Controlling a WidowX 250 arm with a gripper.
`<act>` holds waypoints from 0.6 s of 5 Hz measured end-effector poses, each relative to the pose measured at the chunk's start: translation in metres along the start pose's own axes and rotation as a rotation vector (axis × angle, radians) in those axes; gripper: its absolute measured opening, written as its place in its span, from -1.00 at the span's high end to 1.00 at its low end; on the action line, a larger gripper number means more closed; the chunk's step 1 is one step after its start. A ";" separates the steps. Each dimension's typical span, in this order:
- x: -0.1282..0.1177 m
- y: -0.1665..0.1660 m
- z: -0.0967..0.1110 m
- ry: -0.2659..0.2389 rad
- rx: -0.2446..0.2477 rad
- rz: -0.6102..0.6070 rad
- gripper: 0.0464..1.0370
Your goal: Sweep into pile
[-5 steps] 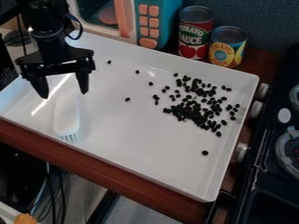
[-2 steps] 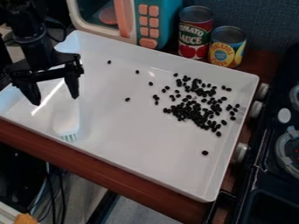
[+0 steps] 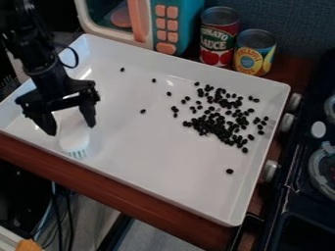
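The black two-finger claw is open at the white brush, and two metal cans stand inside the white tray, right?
No: the camera view shows two metal cans standing outside the white tray, beyond its far rim. The black claw is open at the white brush.

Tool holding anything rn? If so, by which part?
Nothing held. The tool is open, its fingers spread over the white brush, which lies in the tray.

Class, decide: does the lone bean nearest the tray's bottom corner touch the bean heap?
Apart. The camera view shows bare white tray between the lone bean and the heap.
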State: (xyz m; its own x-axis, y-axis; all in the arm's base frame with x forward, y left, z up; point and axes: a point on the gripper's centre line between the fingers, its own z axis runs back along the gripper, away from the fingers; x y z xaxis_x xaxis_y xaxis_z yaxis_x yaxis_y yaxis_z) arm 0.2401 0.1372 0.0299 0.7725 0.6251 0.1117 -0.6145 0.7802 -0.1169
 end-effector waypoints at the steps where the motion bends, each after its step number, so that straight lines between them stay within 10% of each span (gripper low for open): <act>1: -0.001 0.002 -0.009 0.012 0.006 0.035 -0.48; 3: 0.002 -0.001 -0.009 -0.021 -0.012 0.078 -0.42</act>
State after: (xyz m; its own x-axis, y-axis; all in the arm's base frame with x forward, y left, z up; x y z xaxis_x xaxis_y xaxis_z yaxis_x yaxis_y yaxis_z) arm 0.2439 0.1380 0.0211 0.7188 0.6844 0.1220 -0.6706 0.7289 -0.1379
